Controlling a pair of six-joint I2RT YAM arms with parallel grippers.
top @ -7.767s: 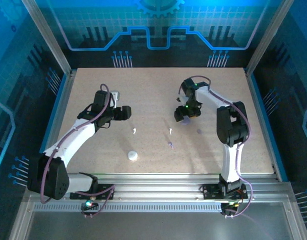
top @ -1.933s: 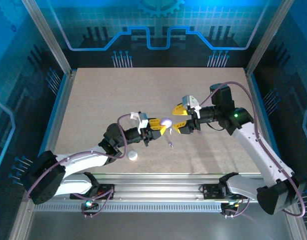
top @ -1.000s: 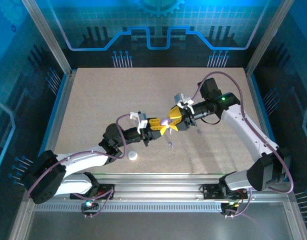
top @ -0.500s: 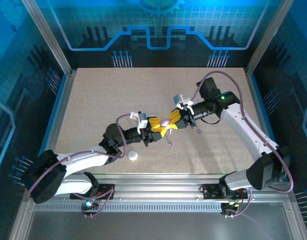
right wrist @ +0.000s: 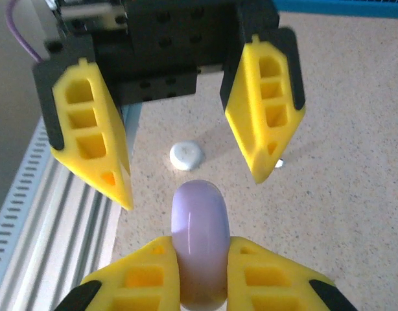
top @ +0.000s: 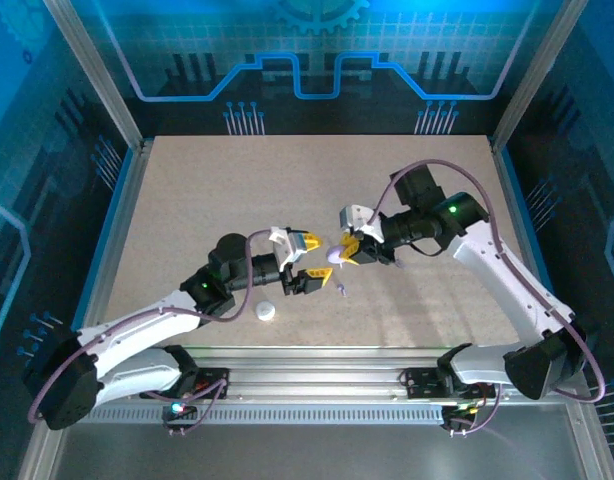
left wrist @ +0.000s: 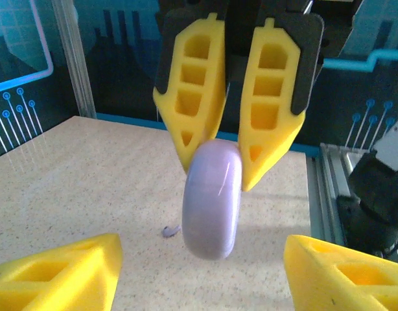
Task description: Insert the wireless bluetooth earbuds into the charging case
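We are watching a handover above the table (top: 187,200). The left gripper (top: 313,260), which was pinching the purple case (top: 328,254), is spreading its jaws. The right gripper (top: 344,250) is now pinching the case in midair. A purple earbud (top: 339,289) is lying just nearer, waiting to go in.

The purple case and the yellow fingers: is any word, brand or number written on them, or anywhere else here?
No readable text anywhere.
The purple charging case is plain.
The yellow gripper fingers carry no marking.
The blue backdrop has line patterns and a gear shape, no words.
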